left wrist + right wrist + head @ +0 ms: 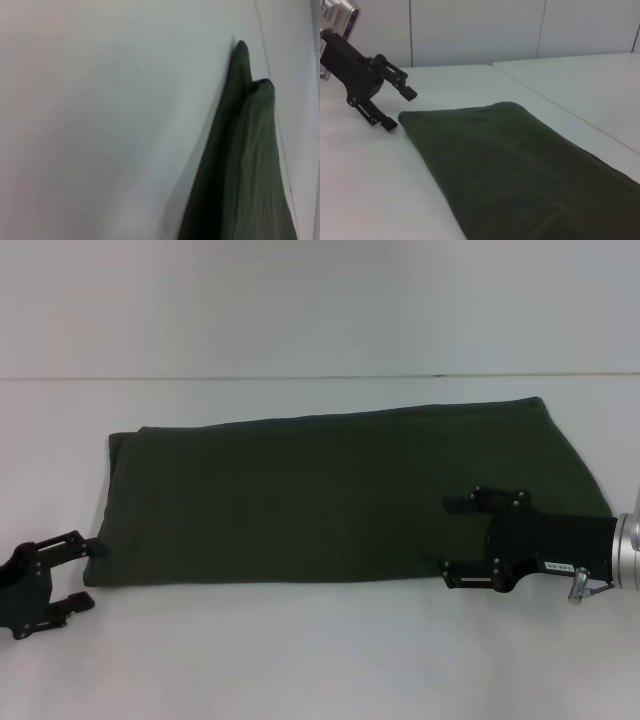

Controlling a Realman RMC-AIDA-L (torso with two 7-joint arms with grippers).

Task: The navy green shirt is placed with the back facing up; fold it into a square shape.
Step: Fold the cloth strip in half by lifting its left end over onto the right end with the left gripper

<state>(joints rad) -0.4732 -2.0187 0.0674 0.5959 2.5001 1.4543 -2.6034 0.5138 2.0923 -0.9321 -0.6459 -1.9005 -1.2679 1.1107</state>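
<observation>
The navy green shirt [320,495] lies on the white table [300,660] as a long band running left to right, plain side up, no lettering showing. My left gripper [90,575] stands open just off the band's near left corner, with nothing between its fingers. It also shows in the right wrist view, where the left gripper [402,110] sits beside the shirt [510,165] corner. My right gripper [446,536] is open over the band's near right part, one finger over the cloth and the other at its near edge. The left wrist view shows only the shirt [250,165] edge.
A seam in the table [320,377] runs across behind the shirt. A second white table [590,85] stands beside this one in the right wrist view. Bare tabletop lies along the front and the back.
</observation>
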